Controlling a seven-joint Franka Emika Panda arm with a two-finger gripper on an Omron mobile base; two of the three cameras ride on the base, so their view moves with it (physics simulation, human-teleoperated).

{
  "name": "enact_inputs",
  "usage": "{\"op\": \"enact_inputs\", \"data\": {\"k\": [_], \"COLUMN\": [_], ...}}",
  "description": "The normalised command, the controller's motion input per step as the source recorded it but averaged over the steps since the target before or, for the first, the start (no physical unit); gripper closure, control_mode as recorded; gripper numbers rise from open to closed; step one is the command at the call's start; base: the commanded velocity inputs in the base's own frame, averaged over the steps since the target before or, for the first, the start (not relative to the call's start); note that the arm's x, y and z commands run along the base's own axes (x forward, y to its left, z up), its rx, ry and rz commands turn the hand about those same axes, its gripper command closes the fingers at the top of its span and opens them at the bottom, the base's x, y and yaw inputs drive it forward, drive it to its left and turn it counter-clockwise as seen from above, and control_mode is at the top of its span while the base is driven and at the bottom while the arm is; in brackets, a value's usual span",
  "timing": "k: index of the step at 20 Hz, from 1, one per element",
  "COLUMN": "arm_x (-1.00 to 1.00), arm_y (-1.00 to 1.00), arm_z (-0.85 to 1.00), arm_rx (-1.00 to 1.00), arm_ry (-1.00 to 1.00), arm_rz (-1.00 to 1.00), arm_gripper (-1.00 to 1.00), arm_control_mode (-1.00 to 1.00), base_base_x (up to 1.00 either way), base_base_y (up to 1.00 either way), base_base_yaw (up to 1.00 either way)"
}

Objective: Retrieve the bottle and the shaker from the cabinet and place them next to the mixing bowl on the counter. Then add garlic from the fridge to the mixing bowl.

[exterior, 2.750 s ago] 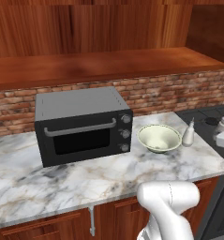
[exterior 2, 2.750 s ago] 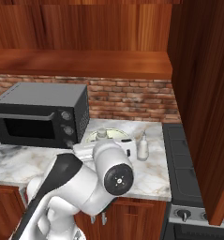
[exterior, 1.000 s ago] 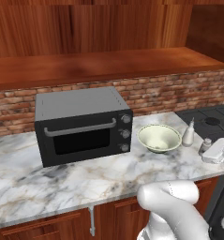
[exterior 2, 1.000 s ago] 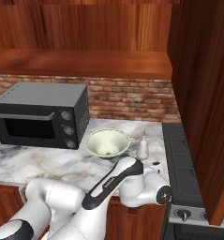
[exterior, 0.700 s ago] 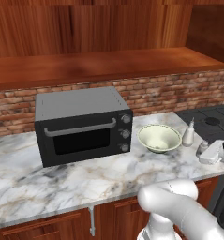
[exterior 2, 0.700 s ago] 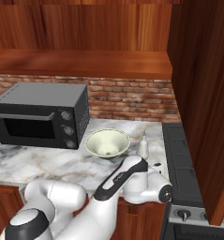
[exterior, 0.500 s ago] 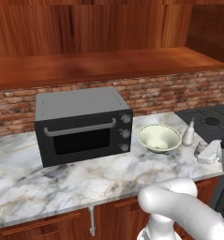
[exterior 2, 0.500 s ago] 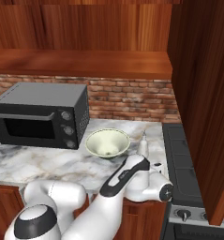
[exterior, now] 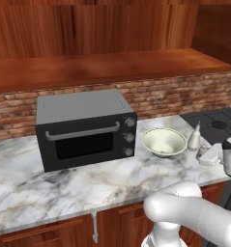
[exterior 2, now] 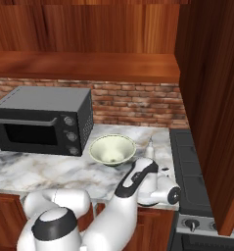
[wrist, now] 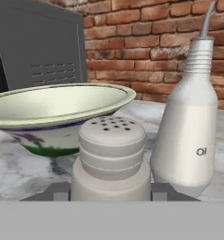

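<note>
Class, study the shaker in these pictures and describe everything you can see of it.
The shaker is a small, off-white, matt jar with a ribbed neck and a domed cap pierced by small holes. It is upright, between the gripper's dark fingertips, with the mixing bowl behind it and the bottle to its right.

Upright shaker (wrist: 112, 157) between bowl (wrist: 57, 105) and bottle (wrist: 189, 122)
</note>
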Motion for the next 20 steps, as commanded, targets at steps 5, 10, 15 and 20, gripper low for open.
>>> {"op": "enact_inputs", "data": {"k": [5, 10, 15, 20], "arm_x": [0.10, 0.09, 0.14, 0.23], "arm_y": [0.00, 0.00, 0.00, 0.00], "arm_z": [-0.15, -0.19, -0.09, -0.14], "arm_rx": [0.00, 0.00, 0.00, 0.00], "arm_ry": [0.00, 0.00, 0.00, 0.00], "arm_rz": [0.00, 0.00, 0.00, 0.00], "arm_gripper": [1.00, 1.00, 1.00, 1.00], "arm_control_mode": [-1.00, -1.00, -1.00, -1.00], "base_base_x": [0.00, 0.00, 0.00, 0.00], "base_base_y": [0.00, 0.00, 0.00, 0.00], "base_base_yaw": [0.00, 0.00, 0.00, 0.00]}}
